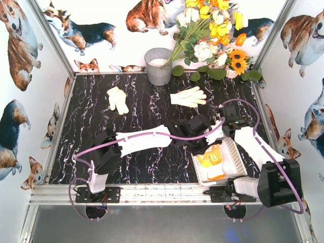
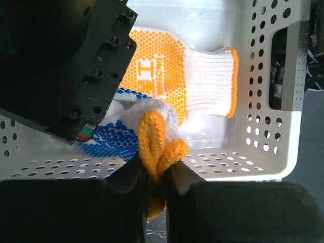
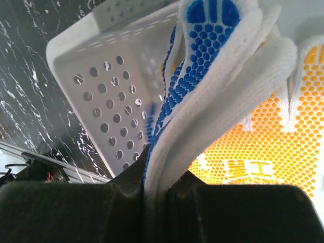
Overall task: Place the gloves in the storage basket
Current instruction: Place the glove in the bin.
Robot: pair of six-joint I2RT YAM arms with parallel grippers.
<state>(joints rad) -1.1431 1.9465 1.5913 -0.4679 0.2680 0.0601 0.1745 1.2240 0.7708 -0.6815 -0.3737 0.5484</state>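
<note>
The white storage basket sits at the near right. A yellow-palmed glove with an orange cuff lies flat inside it and also shows in the left wrist view and the right wrist view. My left gripper is shut on the orange cuff of a blue-dotted glove over the basket's edge. My right gripper is shut on what looks like the same blue-dotted glove. Both grippers, left and right, meet at the basket's far end. Two cream gloves lie on the table, one at far left and one at far middle.
A grey metal bucket stands at the back centre, with a bunch of flowers to its right. The black marbled table is walled in by panels printed with dogs. A metal rail runs along the near edge.
</note>
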